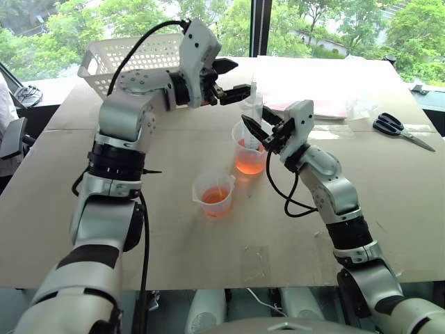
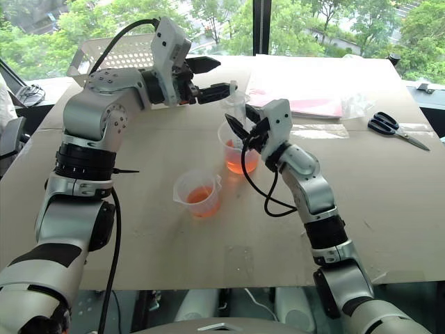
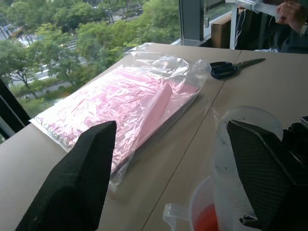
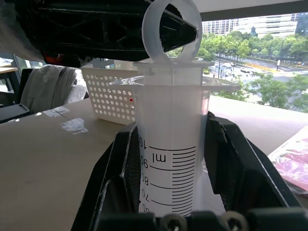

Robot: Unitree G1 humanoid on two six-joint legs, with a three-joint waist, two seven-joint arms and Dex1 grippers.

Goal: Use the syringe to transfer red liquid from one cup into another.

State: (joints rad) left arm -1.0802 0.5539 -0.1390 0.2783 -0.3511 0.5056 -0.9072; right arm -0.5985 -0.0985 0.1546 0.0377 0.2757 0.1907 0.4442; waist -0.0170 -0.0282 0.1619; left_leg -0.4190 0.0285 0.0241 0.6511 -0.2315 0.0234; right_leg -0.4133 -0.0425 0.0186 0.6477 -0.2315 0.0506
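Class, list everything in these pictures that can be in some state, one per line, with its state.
syringe: upright in the taller beaker, plunger pushed in
taller beaker: upright, partly filled with red liquid
smaller beaker: upright, a little red liquid inside
right pincer: shut on the syringe barrel
left pincer: open, at the plunger ring
scissors: closed, lying flat
plastic bag: lying flat
basket: upright

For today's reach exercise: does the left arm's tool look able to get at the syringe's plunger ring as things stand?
Probably yes. The left tool stands open beside the plunger ring, with nothing between them, while the right tool holds the syringe upright over the taller cup.
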